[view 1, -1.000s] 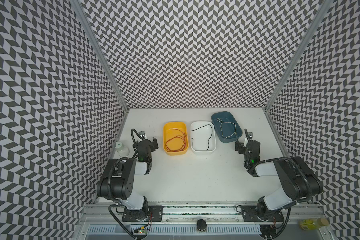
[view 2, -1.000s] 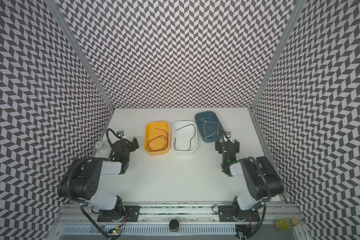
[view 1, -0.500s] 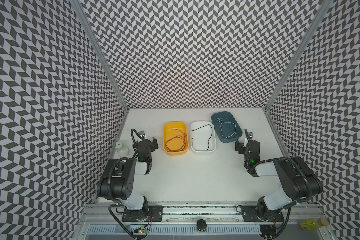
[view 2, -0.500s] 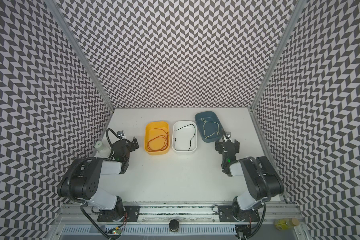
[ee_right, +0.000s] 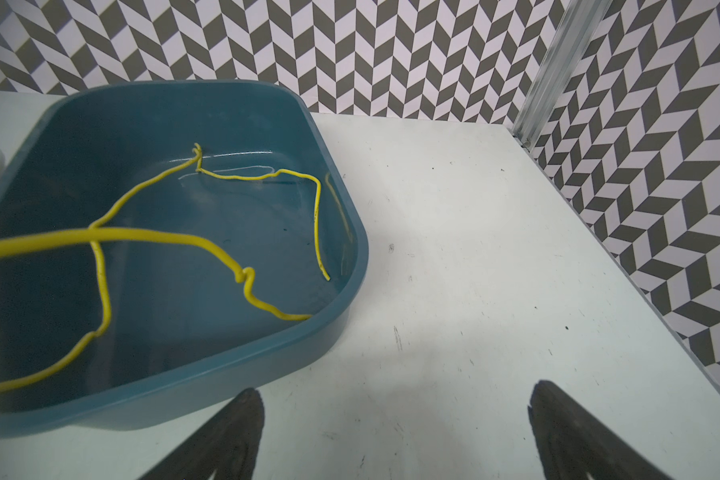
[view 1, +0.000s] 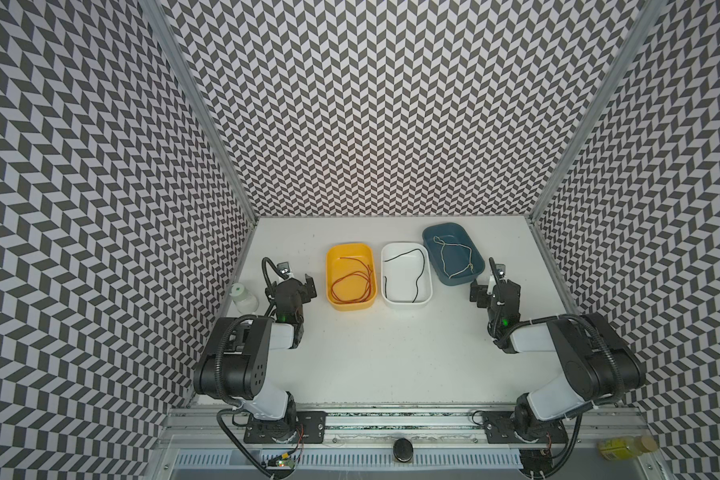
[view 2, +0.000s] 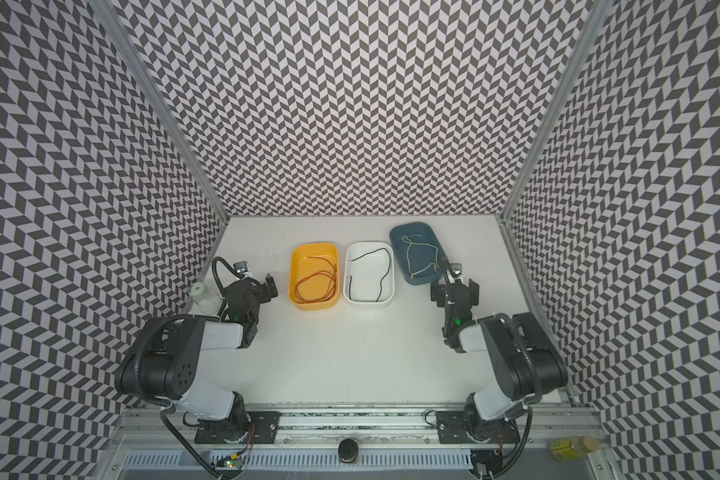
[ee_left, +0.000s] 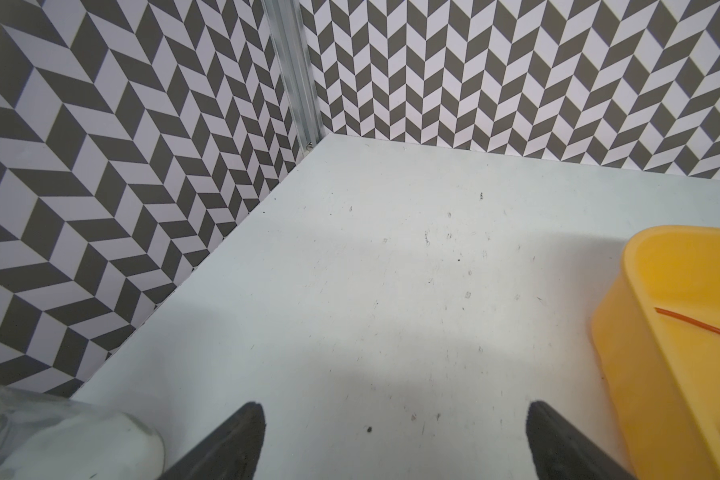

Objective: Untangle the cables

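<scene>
Both top views are bright and evenly lit from above. The matt white tabletop (view 1: 391,353) carries only faint, soft-edged shadows. The black-and-white chevron wall panels (view 2: 350,104) stretch and bow toward the picture edges. In the left wrist view a soft shadow lies on the tabletop, and the pale translucent plastic bottle (ee_left: 59,440) is blurred. In the right wrist view the thin yellow cable (ee_right: 34,243) smears out of focus nearest the lens, and the glossy dark teal plastic tray (ee_right: 242,208) shows pale reflected streaks.

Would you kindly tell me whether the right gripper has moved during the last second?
No. The right gripper stays open beside the near end of the blue tray, exactly where it was.
</scene>
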`<action>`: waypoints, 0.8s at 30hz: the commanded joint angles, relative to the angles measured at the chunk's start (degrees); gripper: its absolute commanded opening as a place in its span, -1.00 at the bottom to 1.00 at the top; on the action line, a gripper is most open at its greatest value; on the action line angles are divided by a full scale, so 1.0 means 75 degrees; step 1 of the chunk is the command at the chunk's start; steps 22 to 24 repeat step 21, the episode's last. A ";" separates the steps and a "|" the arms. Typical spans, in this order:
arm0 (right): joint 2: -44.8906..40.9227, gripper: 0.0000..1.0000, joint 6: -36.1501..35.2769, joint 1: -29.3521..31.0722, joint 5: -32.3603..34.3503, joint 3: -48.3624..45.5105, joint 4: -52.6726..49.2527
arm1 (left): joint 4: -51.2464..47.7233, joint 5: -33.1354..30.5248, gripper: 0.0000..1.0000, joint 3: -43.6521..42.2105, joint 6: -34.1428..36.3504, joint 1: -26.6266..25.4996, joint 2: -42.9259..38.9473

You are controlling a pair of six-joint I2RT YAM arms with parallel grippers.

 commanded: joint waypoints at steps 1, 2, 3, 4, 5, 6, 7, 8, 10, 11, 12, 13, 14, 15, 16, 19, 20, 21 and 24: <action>0.0033 0.98 -0.0093 -0.0048 -0.0042 0.0065 0.0184 | 0.0105 0.0054 1.00 0.0000 0.0028 0.0025 -0.0035; 0.0033 0.98 -0.0086 -0.0055 -0.0042 0.0063 0.0192 | 0.0087 0.0054 1.00 0.0003 0.0027 0.0031 -0.0041; 0.0044 0.98 -0.0090 -0.0047 -0.0039 0.0060 0.0193 | 0.0093 0.0051 1.00 -0.0003 0.0026 0.0028 -0.0033; 0.0036 0.98 -0.0087 -0.0058 -0.0042 0.0061 0.0194 | 0.0101 0.0054 1.00 0.0003 0.0018 0.0031 -0.0043; 0.0034 0.98 -0.0094 -0.0052 -0.0042 0.0063 0.0192 | 0.0103 0.0052 1.00 0.0003 0.0026 0.0026 -0.0035; 0.0039 0.98 -0.0092 -0.0047 -0.0042 0.0063 0.0185 | 0.0098 0.0054 1.00 0.0003 0.0023 0.0025 -0.0040; 0.0039 0.98 -0.0085 -0.0052 -0.0042 0.0063 0.0191 | 0.0092 0.0053 1.00 0.0003 0.0020 0.0031 -0.0038; 0.0036 0.98 -0.0098 -0.0059 -0.0042 0.0058 0.0184 | 0.0092 0.0054 1.00 0.0015 0.0028 0.0030 -0.0021; 0.0036 0.98 -0.0083 -0.0052 -0.0042 0.0063 0.0188 | 0.0084 0.0065 1.00 0.0015 0.0018 0.0030 -0.0040; 0.0033 0.98 -0.0088 -0.0052 -0.0042 0.0069 0.0185 | 0.0080 0.0066 1.00 0.0015 0.0023 0.0030 -0.0044; 0.0038 0.98 -0.0085 -0.0060 -0.0042 0.0058 0.0191 | 0.0081 0.0065 1.00 0.0015 0.0017 0.0028 -0.0035; 0.0033 0.98 -0.0089 -0.0059 -0.0042 0.0063 0.0194 | 0.0074 0.0076 1.00 0.0009 0.0017 0.0042 -0.0030; 0.0036 0.98 -0.0086 -0.0047 -0.0042 0.0063 0.0192 | 0.0081 0.0090 1.00 0.0015 0.0013 0.0042 -0.0026; 0.0034 0.98 -0.0088 -0.0052 -0.0042 0.0065 0.0183 | 0.0061 0.0094 1.00 0.0021 0.0014 0.0050 -0.0042; 0.0034 0.98 -0.0082 -0.0057 -0.0042 0.0069 0.0188 | 0.0019 0.0101 1.00 0.0053 0.0017 0.0052 -0.0024; 0.0033 0.98 -0.0090 -0.0063 -0.0039 0.0063 0.0192 | -0.0005 0.0150 1.00 0.0056 0.0002 0.0076 -0.0034; 0.0033 0.98 -0.0091 -0.0052 -0.0042 0.0069 0.0186 | -0.0013 0.0179 1.00 0.0068 0.0001 0.0077 -0.0020; 0.0033 0.98 -0.0082 -0.0058 -0.0042 0.0065 0.0194 | 0.0017 0.0204 1.00 0.0056 -0.0006 0.0097 -0.0020; 0.0033 0.98 -0.0082 -0.0058 -0.0042 0.0065 0.0194 | 0.0017 0.0204 1.00 0.0056 -0.0006 0.0097 -0.0020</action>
